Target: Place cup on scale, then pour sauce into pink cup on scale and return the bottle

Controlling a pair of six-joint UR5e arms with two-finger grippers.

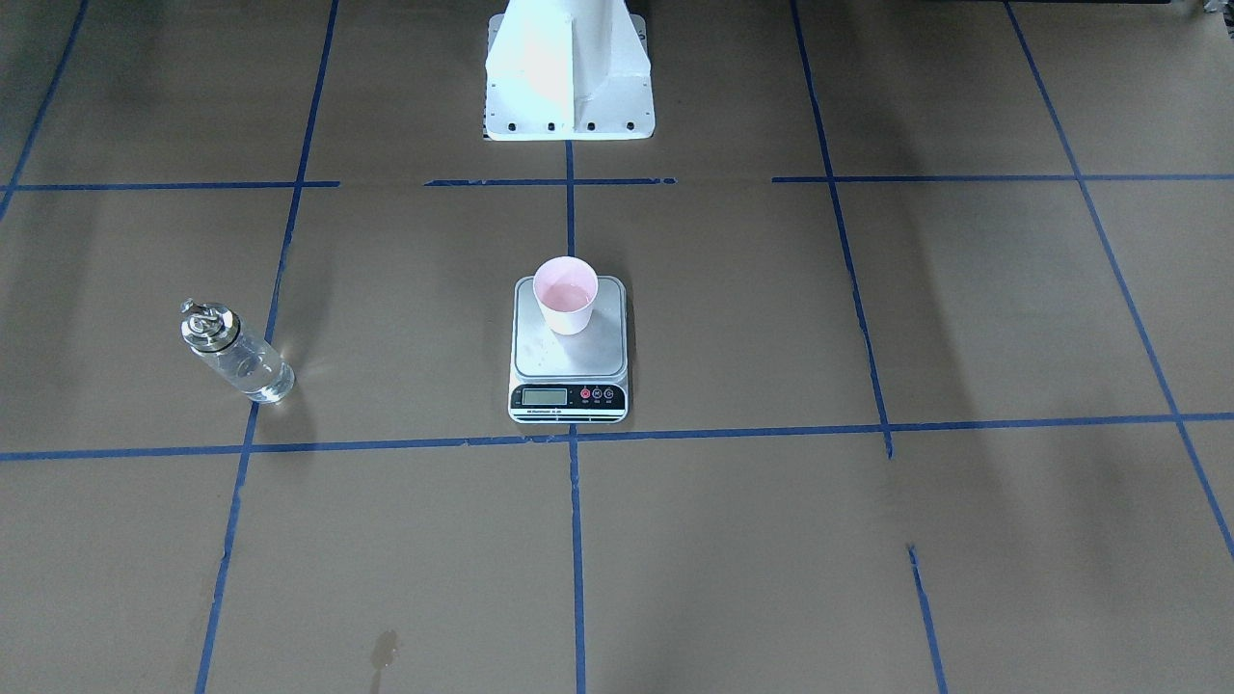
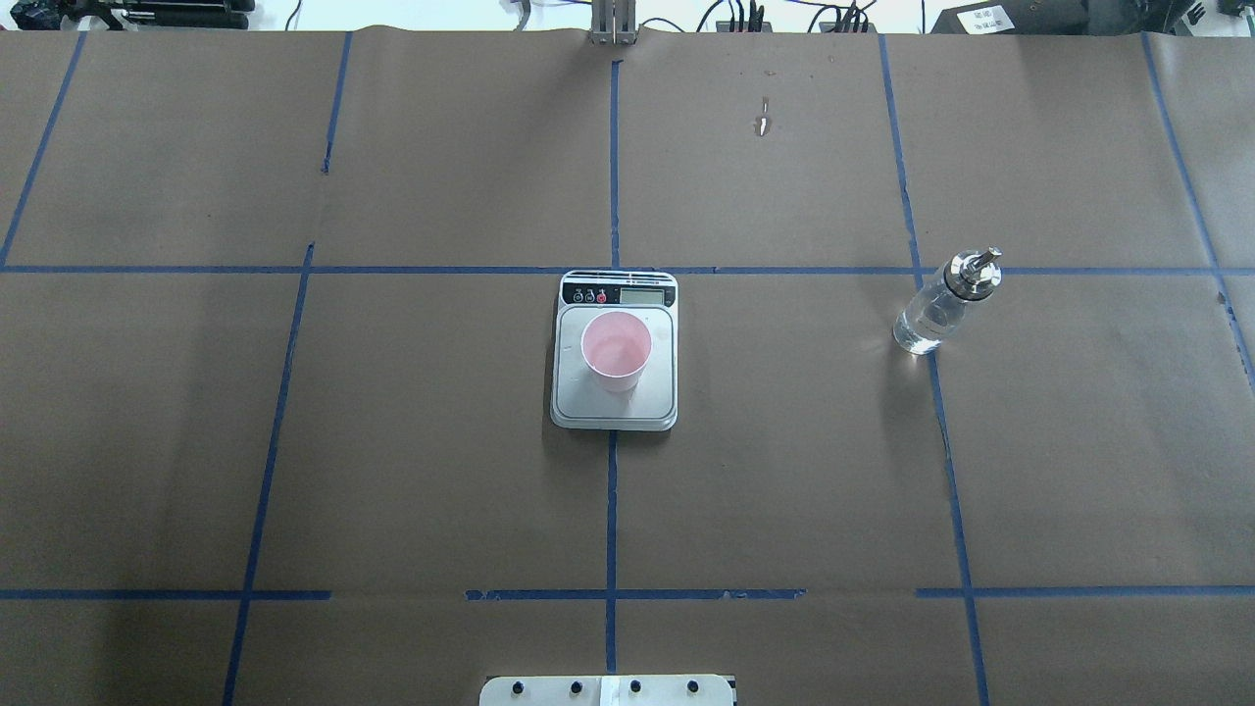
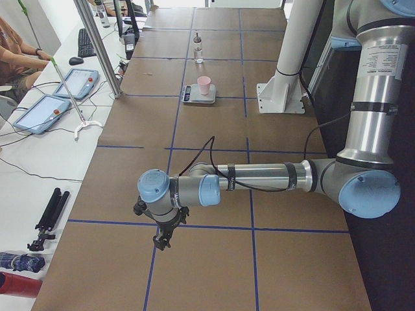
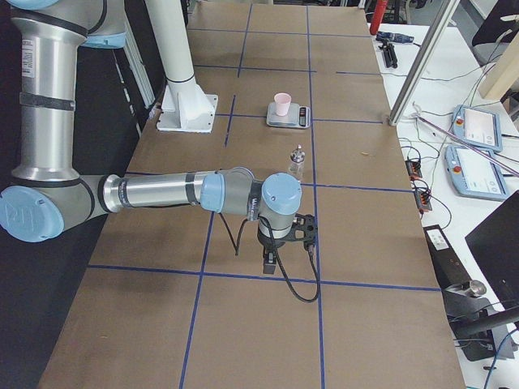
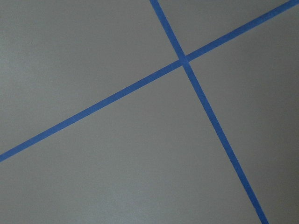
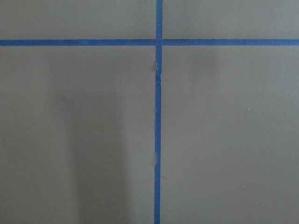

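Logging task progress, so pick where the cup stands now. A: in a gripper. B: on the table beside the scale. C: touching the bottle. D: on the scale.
D: the cup stands upright on the scale, on its steel platform, well apart from the bottle.

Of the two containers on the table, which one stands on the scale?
The pink cup stands on the scale; the glass bottle stands apart, directly on the table.
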